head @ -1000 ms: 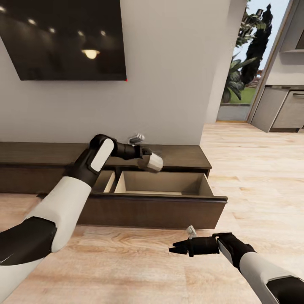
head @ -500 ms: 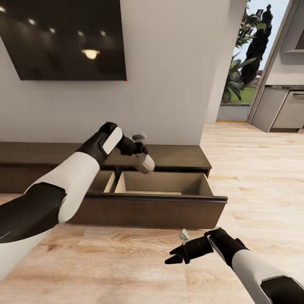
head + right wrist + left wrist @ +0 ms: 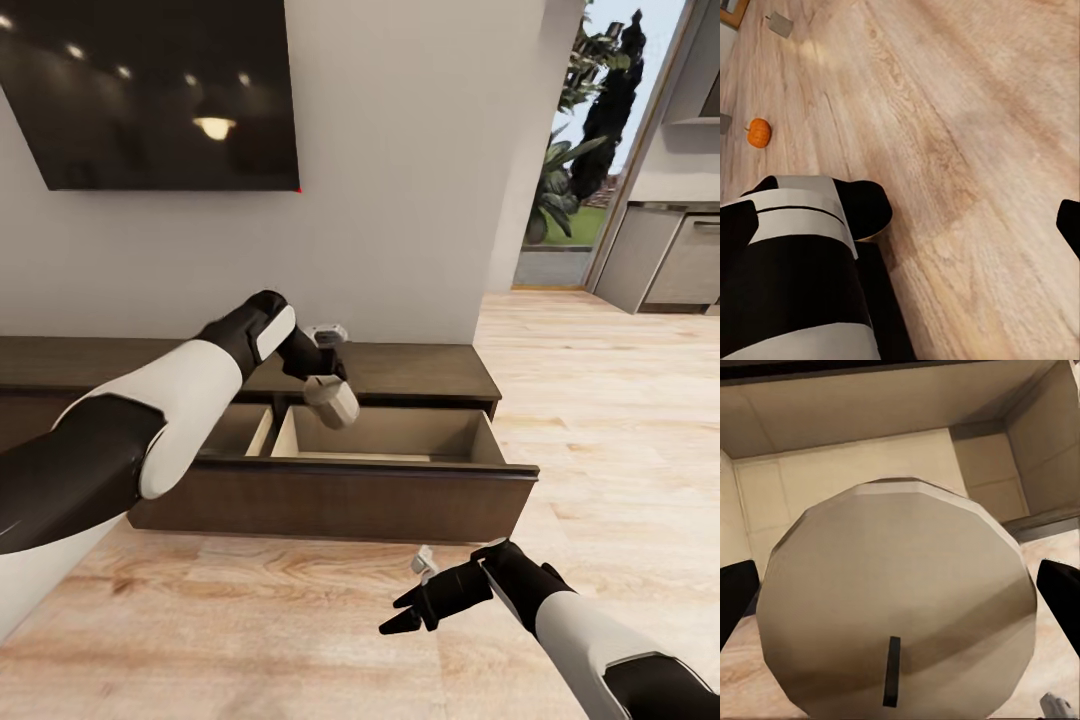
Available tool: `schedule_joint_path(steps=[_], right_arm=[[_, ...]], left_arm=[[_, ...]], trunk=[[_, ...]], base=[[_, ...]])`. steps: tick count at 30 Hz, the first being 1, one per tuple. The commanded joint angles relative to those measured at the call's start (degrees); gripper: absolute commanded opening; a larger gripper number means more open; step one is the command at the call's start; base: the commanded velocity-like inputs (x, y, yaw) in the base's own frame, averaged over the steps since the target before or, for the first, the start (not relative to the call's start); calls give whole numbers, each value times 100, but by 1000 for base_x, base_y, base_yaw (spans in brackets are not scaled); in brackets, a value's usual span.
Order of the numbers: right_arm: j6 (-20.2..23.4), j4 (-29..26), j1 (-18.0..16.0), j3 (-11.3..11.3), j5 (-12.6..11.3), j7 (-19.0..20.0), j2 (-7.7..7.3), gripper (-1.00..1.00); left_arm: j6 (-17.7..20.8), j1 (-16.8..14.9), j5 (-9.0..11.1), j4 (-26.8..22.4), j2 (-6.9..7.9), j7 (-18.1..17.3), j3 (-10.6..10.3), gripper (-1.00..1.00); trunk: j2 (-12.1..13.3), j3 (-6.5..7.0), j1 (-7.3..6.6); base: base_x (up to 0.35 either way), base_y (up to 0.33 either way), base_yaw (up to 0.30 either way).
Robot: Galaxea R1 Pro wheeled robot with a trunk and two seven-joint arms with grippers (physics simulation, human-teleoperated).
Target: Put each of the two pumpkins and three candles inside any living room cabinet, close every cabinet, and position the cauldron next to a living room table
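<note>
My left gripper (image 3: 322,386) is shut on an off-white candle (image 3: 333,402), held tilted above the left part of the open drawer (image 3: 400,435) of the dark brown cabinet (image 3: 420,368). In the left wrist view the candle's (image 3: 896,607) beige end with its dark wick faces the camera. A black finger (image 3: 1061,592) shows on each side of it, and the drawer's light beige floor (image 3: 870,465) lies beyond. Low over the wood floor in front of the cabinet, my right gripper (image 3: 395,613) is open with nothing in it. A small orange pumpkin (image 3: 758,132) lies far off on the floor.
A second drawer (image 3: 245,430) stands open left of the first. The open drawer front (image 3: 380,500) juts out over the floor. A dark TV (image 3: 150,90) hangs above the cabinet. A glazed doorway (image 3: 575,170) and grey kitchen units (image 3: 670,260) are at the right.
My left arm has swung the candle left and down, from above the cabinet top to over the open drawer. My right gripper has drifted slightly left and tipped downward.
</note>
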Motion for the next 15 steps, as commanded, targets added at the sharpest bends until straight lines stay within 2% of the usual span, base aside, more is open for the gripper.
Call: schedule_joint_path(steps=[1, 11, 15], right_arm=[[58, -9, -1, -22, 40, 4, 3, 100], [-240, 56, 1, -35, 14, -171, -6, 100], [-347, 80, 0, -39, 1, -173, -23, 100]], left_arm=[[11, -8, -4, 38, 2, -47, -48, -100], [-28, -14, -123, -65, -27, -213, -107, -100], [-36, -13, -141, -77, -67, -194, -137, -100]], trunk=[[-2, -5, -1], [-2, -5, -1], [-2, -5, -1]], base=[[0, 0, 0], [3, 0, 0], [224, 0, 0]])
